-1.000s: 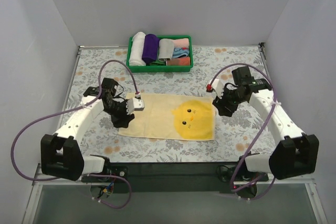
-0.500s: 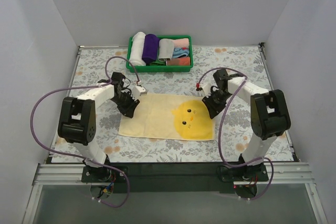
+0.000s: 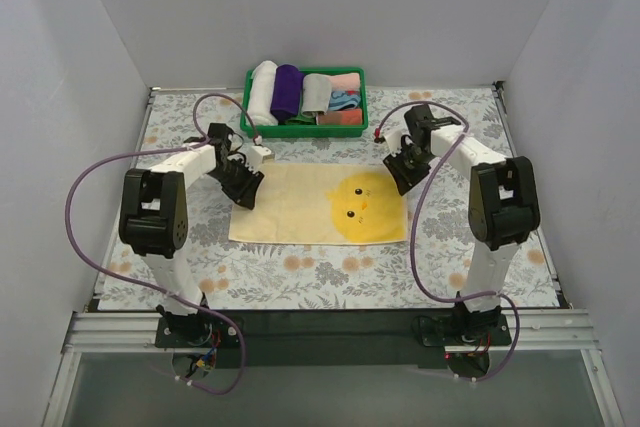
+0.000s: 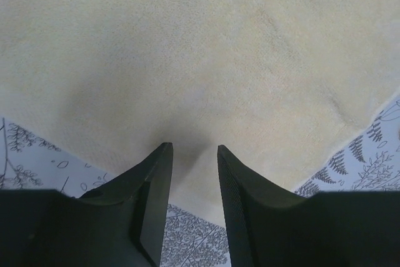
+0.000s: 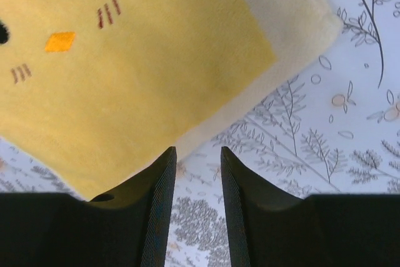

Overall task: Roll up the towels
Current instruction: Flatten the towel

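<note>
The pale yellow towel (image 3: 320, 209) lies flat on the table, with a chick face printed on its right half. My left gripper (image 3: 243, 183) is at its left edge. In the left wrist view the towel (image 4: 187, 60) fills the frame, and the gripper (image 4: 192, 148) is open a little over its edge with nothing between the jaws. My right gripper (image 3: 400, 175) is at the right edge. In the right wrist view it (image 5: 199, 149) is open over the tablecloth just beside the towel's edge (image 5: 125, 79). A light grey towel roll (image 3: 315, 95) lies in the basket.
A green basket (image 3: 305, 131) stands at the back centre. It holds a white roll (image 3: 262, 92), a purple roll (image 3: 286, 90) and pink and blue folded cloths (image 3: 345, 97). Purple cables loop from both arms. A floral tablecloth (image 3: 300, 272) covers the table.
Both grippers have moved down to the towel's left and right edges. The towel now lies a little farther back. Both arms stretch out further.
</note>
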{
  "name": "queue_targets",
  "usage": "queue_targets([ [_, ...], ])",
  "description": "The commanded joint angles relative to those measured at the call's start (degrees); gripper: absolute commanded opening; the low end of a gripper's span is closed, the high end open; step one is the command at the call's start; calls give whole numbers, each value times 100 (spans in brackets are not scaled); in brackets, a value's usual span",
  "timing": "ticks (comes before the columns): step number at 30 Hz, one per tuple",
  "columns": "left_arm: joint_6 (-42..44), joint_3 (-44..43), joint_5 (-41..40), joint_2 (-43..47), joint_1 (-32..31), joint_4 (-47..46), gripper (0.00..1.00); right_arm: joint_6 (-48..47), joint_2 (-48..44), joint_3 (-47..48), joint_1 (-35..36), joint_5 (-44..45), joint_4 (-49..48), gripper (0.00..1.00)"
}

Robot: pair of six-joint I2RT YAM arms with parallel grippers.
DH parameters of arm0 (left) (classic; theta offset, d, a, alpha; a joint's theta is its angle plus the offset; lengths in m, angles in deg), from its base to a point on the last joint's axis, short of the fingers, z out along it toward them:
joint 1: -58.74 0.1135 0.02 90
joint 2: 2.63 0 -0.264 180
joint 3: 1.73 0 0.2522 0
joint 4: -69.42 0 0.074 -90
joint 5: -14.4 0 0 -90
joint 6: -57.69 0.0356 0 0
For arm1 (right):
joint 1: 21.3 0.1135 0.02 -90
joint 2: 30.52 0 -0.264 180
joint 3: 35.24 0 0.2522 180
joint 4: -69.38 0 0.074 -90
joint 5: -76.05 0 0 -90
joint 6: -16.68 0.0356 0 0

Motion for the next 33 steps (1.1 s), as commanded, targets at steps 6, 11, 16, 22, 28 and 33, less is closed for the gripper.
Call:
queue_targets([
  [6, 792, 637, -130, 1562, 32, 574, 33, 96, -1544, -946, 13, -859, 792, 33],
  [11, 898, 1192, -411, 1819, 32, 425, 31, 350, -1606, -1412, 259, -1043, 732, 31],
  [16, 863, 1429, -499, 1793, 32, 214, 30, 570, -1501, -1746, 532, -790, 302, 30],
  [22, 881, 1667, -622, 1617, 32, 47, 29, 659, -1079, -2316, 541, -158, -120, 28],
  [28, 942, 2071, -886, 1450, 32, -208, 24, 580, -1052, -2775, 541, 352, -367, 26],
  [33, 1074, 2369, -1184, 1511, 41, -182, 15, 448, -1088, -2959, 524, 713, -367, 25],
])
